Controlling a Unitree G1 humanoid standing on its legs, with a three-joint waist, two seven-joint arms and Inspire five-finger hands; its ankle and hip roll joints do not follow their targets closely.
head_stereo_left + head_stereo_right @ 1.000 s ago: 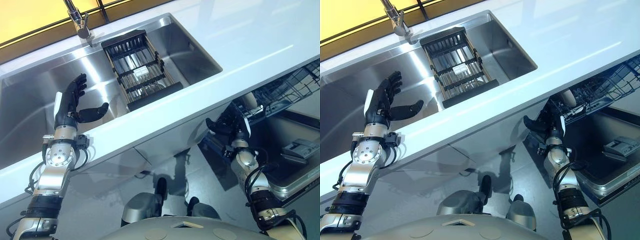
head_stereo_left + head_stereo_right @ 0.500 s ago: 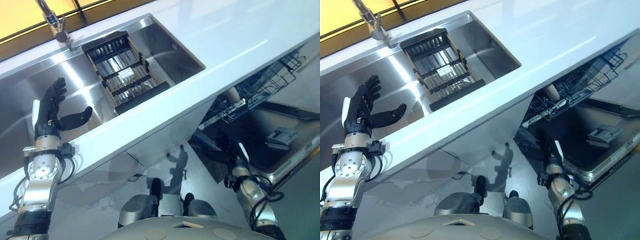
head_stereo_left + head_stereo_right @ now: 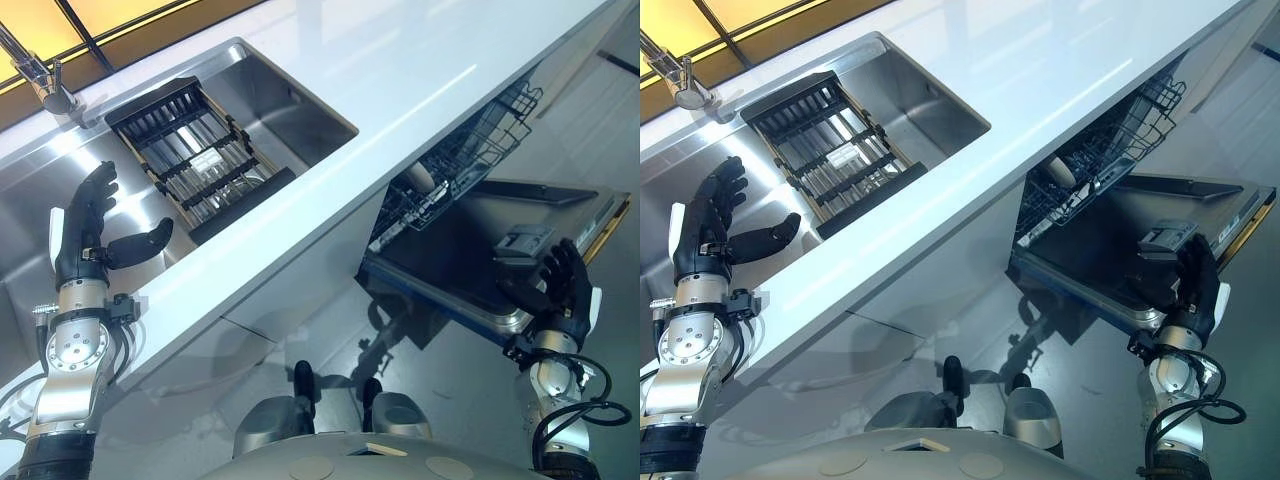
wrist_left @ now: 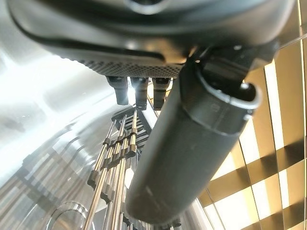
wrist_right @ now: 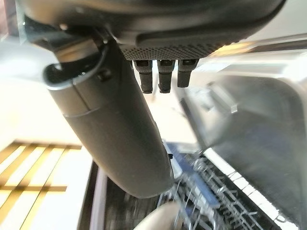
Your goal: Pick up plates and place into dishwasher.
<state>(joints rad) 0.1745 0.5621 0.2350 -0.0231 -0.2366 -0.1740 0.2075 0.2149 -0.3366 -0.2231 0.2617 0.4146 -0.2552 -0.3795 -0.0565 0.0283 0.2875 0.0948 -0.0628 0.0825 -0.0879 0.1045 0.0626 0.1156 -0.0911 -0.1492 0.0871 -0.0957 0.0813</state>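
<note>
We see the left hand [image 3: 85,225] raised over the sink [image 3: 290,100], fingers straight, thumb spread, holding nothing. The right hand [image 3: 562,290] hangs low by the open dishwasher door [image 3: 470,250], fingers loosely open and empty. A pale plate [image 3: 1061,172] stands in the dishwasher rack [image 3: 450,165]. A dark rack [image 3: 190,150] spans the sink beside the faucet [image 3: 40,75].
</note>
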